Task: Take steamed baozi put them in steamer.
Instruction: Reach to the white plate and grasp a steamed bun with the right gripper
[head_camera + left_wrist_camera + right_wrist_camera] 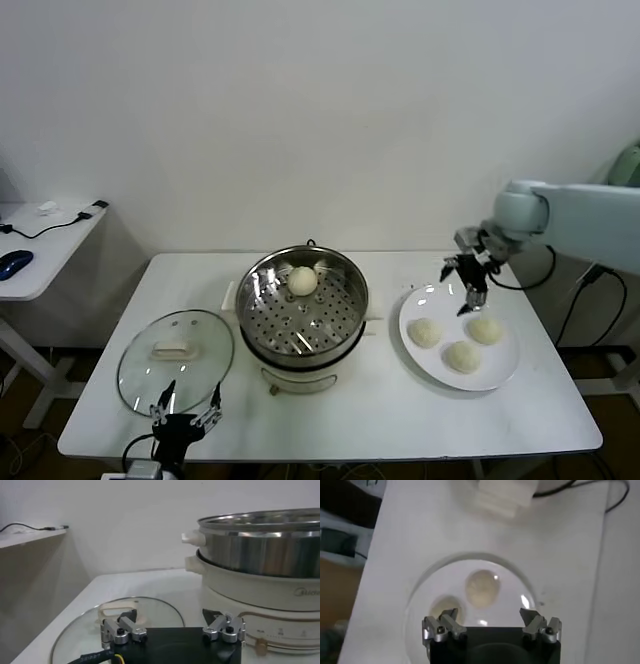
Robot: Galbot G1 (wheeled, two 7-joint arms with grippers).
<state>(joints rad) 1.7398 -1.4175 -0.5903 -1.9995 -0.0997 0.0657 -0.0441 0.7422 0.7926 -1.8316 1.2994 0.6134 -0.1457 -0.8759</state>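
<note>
One baozi (pixel 303 280) in steamer (pixel 345 335); three left on plate (pixel 410 335). Right gripper (pixel 468 285) above plate, wide open, empty; left gripper (pixel 186 412) parked, open.

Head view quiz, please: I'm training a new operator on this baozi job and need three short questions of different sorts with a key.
1. How many baozi lie in the steamer?
2. True or false: the right gripper holds a bun.
3. The left gripper is nearest to: A) white plate B) glass lid C) steamer.

Key: 1. One; three more sit on the plate. 2. False; it is open above the plate. 3. B.
</note>
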